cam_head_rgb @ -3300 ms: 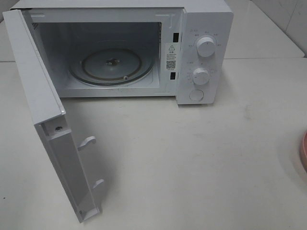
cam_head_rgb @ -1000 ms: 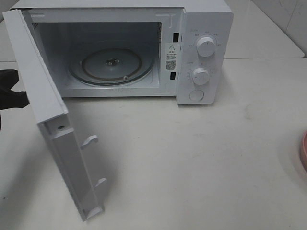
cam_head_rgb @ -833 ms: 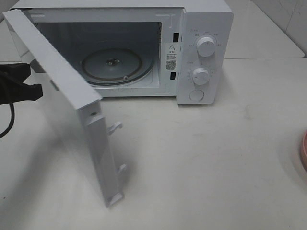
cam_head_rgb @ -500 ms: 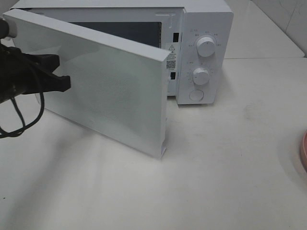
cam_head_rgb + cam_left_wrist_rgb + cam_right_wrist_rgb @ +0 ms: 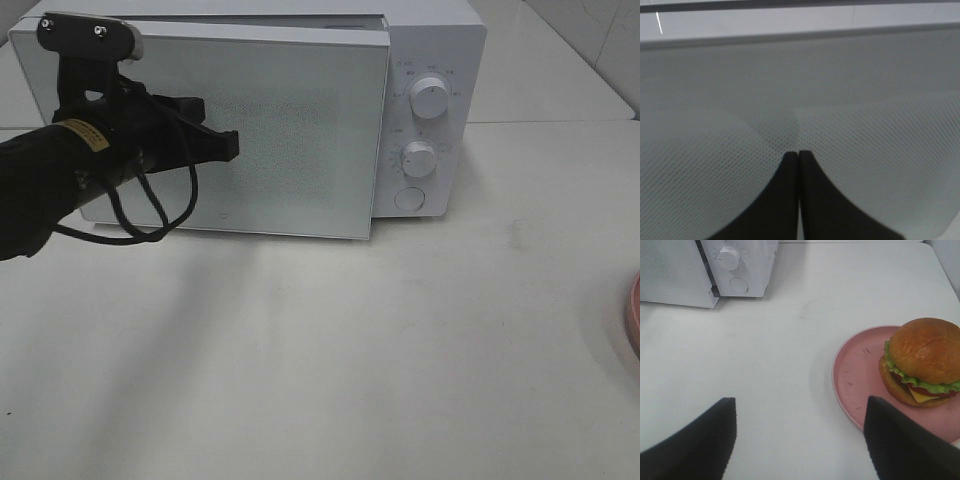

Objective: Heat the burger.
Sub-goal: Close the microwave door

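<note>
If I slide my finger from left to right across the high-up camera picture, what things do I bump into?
Black left arm and its shut left gripper → microwave door → two white knobs with a round button below → bare white table → the edge of the pink plate.

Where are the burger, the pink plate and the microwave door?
burger (image 5: 926, 351), right wrist view, on the top bun.
pink plate (image 5: 856, 375), right wrist view, on its bare surface beside the burger.
microwave door (image 5: 300, 130), exterior high view, on the mesh window panel.
</note>
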Action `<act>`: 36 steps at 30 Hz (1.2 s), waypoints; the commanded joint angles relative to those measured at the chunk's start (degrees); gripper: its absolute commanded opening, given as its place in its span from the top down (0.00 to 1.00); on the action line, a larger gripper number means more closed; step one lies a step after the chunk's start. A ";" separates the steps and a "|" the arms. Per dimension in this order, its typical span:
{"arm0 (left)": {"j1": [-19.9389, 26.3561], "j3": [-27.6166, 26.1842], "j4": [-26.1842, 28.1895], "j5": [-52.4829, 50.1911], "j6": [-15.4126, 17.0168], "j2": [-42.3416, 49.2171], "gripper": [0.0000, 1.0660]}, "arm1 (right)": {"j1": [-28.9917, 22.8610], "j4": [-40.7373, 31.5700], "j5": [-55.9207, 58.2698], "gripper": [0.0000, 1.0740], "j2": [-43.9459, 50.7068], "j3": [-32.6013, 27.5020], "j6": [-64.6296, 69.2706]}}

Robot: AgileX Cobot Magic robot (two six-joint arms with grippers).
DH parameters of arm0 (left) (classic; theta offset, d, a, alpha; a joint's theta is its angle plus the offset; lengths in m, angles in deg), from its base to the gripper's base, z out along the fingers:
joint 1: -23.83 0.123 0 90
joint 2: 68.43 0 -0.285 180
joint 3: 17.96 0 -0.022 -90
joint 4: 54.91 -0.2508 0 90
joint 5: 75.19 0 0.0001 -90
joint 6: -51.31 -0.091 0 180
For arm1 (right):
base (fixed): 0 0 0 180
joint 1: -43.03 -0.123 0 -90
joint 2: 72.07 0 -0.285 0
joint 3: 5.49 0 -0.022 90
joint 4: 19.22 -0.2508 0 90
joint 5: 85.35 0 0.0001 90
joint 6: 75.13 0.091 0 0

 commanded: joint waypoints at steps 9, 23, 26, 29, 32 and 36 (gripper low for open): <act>-2.41 -10.60 3.61 2.41 -0.52 -6.36 1.00 | 0.23 -0.11 -0.46 0.34 1.43 0.06 -0.69; -2.06 -19.60 7.22 5.33 -2.69 -11.40 1.00 | 0.23 -0.11 -0.46 0.34 1.43 0.06 -0.69; -2.06 -19.60 7.22 5.39 -3.78 -11.40 1.00 | 0.23 -0.11 -0.46 0.34 1.43 0.06 -0.69; -2.12 -19.60 7.05 6.65 -3.78 -10.94 1.00 | 0.23 -0.11 -0.46 0.34 1.43 0.06 -0.69; -3.27 -19.48 6.82 11.34 -3.90 -9.40 1.00 | 0.23 -0.11 -0.46 0.34 1.43 0.06 -0.69; -4.58 -19.48 6.82 17.19 -3.90 -7.62 1.00 | 0.23 -0.11 -0.46 0.34 1.43 0.06 -0.69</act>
